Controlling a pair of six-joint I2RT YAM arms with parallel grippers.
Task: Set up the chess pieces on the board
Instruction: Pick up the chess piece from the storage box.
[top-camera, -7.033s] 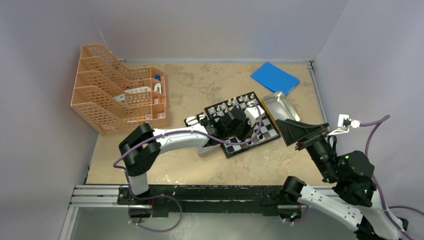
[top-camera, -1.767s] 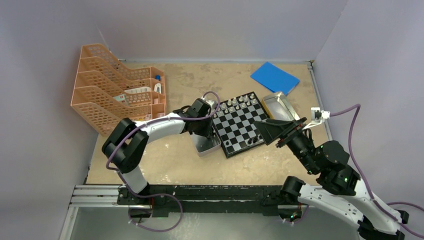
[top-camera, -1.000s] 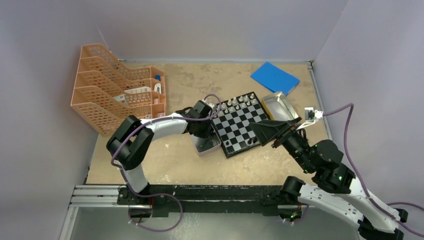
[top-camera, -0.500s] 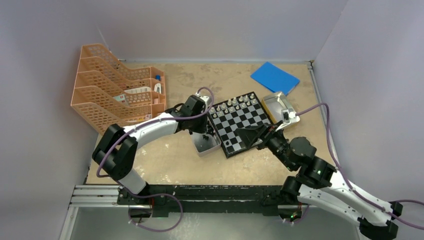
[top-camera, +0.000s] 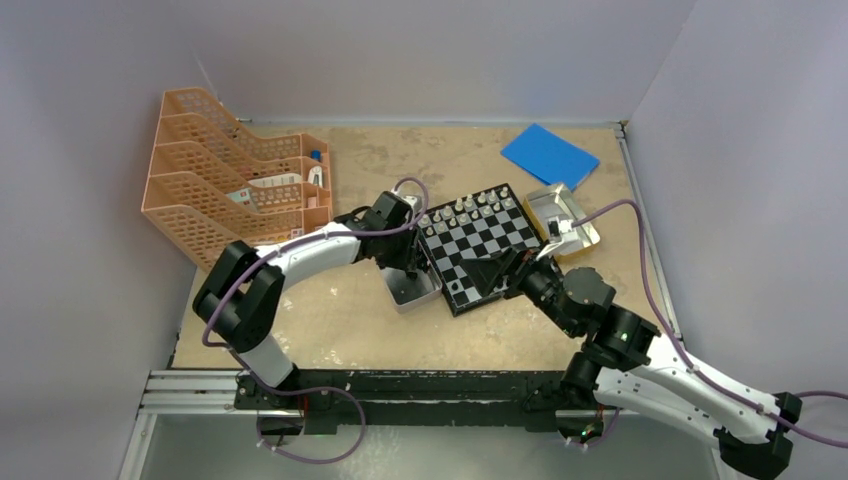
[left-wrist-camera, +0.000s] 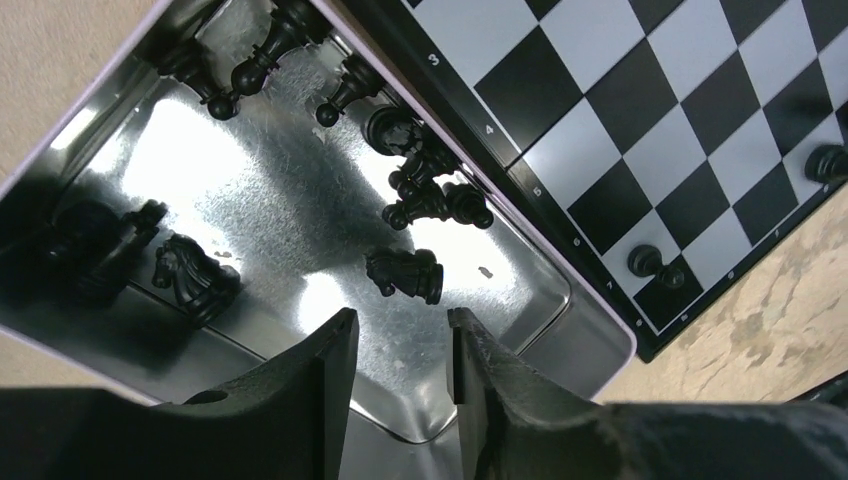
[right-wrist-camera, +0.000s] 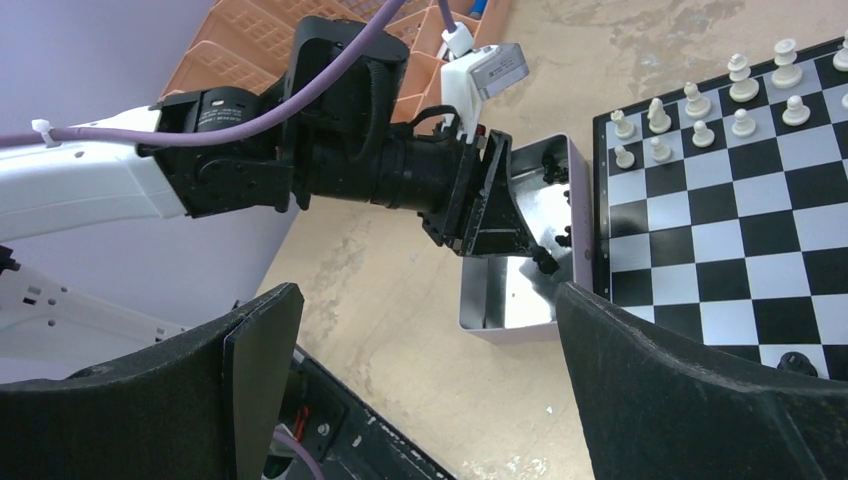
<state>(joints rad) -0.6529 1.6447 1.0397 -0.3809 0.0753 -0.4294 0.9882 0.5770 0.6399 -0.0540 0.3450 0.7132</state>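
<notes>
Lying in the tin beside the board, black chess pieces are judged light, slippery, best pinched at the waist; left pincer above and right pincer are held parted, empty.

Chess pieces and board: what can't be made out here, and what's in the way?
- Left wrist: chess pieces in the left corner of the tin merge into shadow.
- Left wrist: board cut off by top and right edges.
- Top external: right end effector covers part of the board's near edge; pieces too small to identify.
- Right wrist: left end effector hides part of the tin.
</notes>
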